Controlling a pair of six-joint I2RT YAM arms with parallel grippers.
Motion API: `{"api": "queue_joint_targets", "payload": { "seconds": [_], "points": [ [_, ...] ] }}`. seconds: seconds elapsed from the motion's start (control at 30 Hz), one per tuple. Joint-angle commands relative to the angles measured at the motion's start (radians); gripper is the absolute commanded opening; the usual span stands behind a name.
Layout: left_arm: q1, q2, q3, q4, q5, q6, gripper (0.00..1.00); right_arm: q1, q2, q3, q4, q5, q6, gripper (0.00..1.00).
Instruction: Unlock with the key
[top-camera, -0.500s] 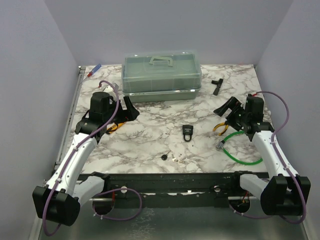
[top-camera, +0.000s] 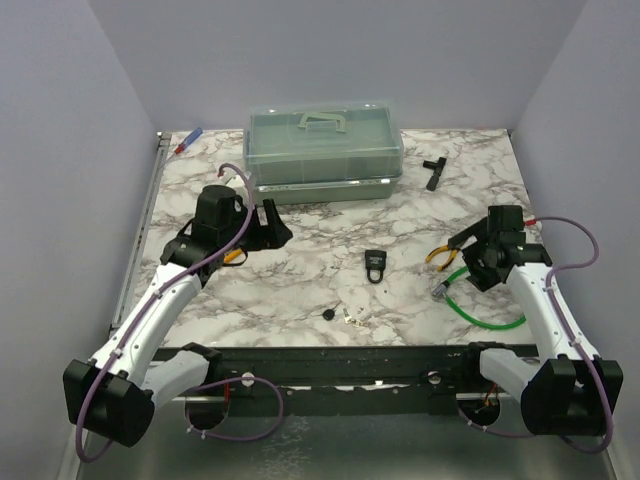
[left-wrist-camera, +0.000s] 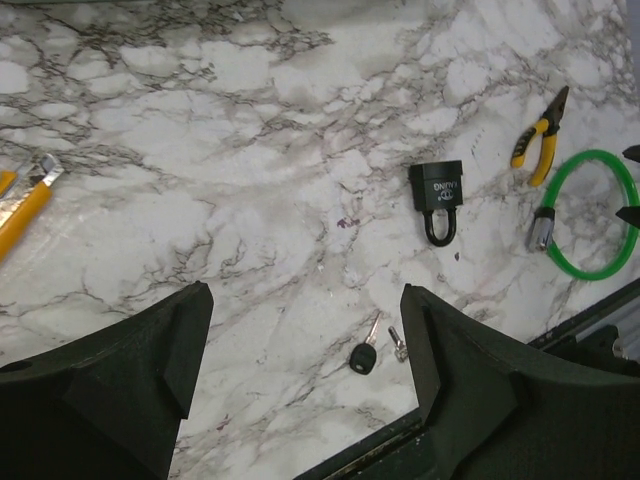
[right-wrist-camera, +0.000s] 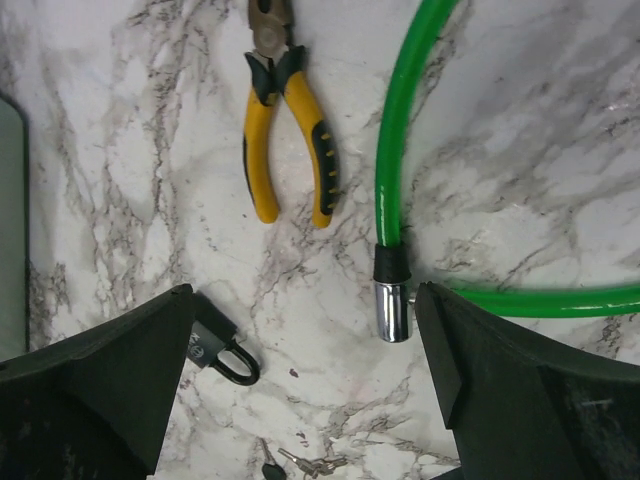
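The key, with a round black head and a short silver blade, lies flat on the marble near the table's front edge; its tip also shows in the right wrist view. The small black padlock lies further in, shackle toward the front. My left gripper hovers open above the table, well left of the padlock, with nothing between its fingers. My right gripper is open and empty too, over the pliers and cable to the padlock's right.
Small silver keys lie just right of the key. Yellow pliers and a green cable with a chrome end lie at right. A yellow utility knife lies at left. A lidded box and a black T-shaped tool sit at the back.
The left gripper has shifted a little to the right. The right gripper has dropped nearer and tipped down over the pliers and cable. Both stay open.
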Motion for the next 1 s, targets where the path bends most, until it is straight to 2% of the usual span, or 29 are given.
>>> {"api": "queue_joint_targets", "payload": {
  "seconds": [0.0,0.1,0.17,0.27,0.4,0.5,0.77,0.87,0.97],
  "points": [
    [-0.074,0.026,0.002,0.011,0.036,0.023,0.81,-0.002,-0.023,-0.057,-0.041,-0.003,0.039,0.99],
    [-0.125,0.042,0.003,0.012,0.039,0.030,0.79,-0.001,-0.045,-0.096,0.042,-0.128,-0.044,0.92],
    [-0.153,0.054,0.002,0.013,0.028,0.033,0.77,0.009,-0.070,-0.119,0.109,-0.209,-0.113,0.84],
    [-0.169,0.065,0.002,0.010,0.004,0.036,0.76,0.054,-0.098,-0.125,0.169,-0.288,-0.202,0.83],
    [-0.170,0.069,0.005,0.006,-0.033,0.043,0.75,0.216,-0.145,-0.135,0.244,-0.328,-0.279,0.83],
    [-0.169,0.072,0.007,-0.001,-0.067,0.048,0.74,0.343,-0.117,-0.136,0.301,-0.362,-0.306,0.81],
    [-0.169,0.071,0.014,-0.009,-0.118,0.056,0.74,0.796,0.111,-0.035,0.314,-0.160,-0.370,0.76],
    [-0.168,0.069,0.014,-0.012,-0.134,0.057,0.74,0.904,0.198,0.015,0.285,-0.099,-0.395,0.75],
    [-0.168,0.068,0.015,-0.014,-0.142,0.057,0.74,0.955,0.246,0.035,0.277,-0.067,-0.404,0.72]
  ]
}}
